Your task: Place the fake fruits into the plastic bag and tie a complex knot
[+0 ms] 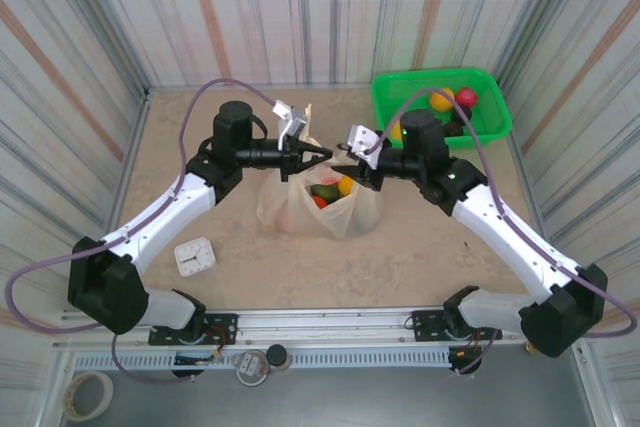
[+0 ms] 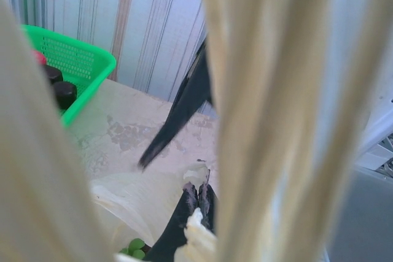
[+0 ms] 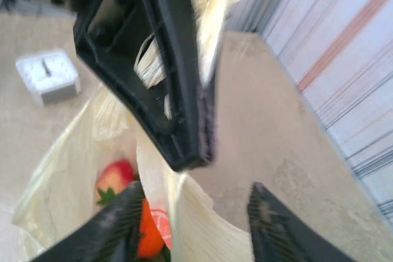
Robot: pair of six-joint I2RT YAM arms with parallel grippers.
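Quick heads up on what you're dealing with. The thin translucent cream-yellow plastic bag (image 1: 300,215) sits mouth-up on the sandy beige tabletop (image 1: 420,257), about midway between your two arms. It has a few of the small glossy plastic fruits (image 1: 345,185) inside (I can make out orange, green and a red strawberry-looking one (image 3: 113,179)). More fruits wait in the bright green plastic basket (image 1: 430,74) at the far right.

Your left gripper (image 2: 198,189) is clamped right down on a cream handle strip (image 2: 199,240) just above the bag's mouth. Your right gripper (image 3: 196,191) hangs just beside it with its fingers apart and nothing pinched. There's bag film under the gap, but it isn't gripped.

Here's my guess at how it handles. The film is floppy and very light with zero stiffness, so it goes wherever you pull and bunches as it goes. It also looks slick, so a strip can slide out of a lazy pinch. The fruit inside is the only thing anchoring the bag, and it doesn't look like much weight. A hard tug probably lifts or tips the whole lot, and thin film like this stretches or tears if you yank it.

As for where to grab, I'd take the other handle strip on its gathered, doubled-up part near the mouth, not a single layer of the wall. Close all the way, then pull sideways and gently.
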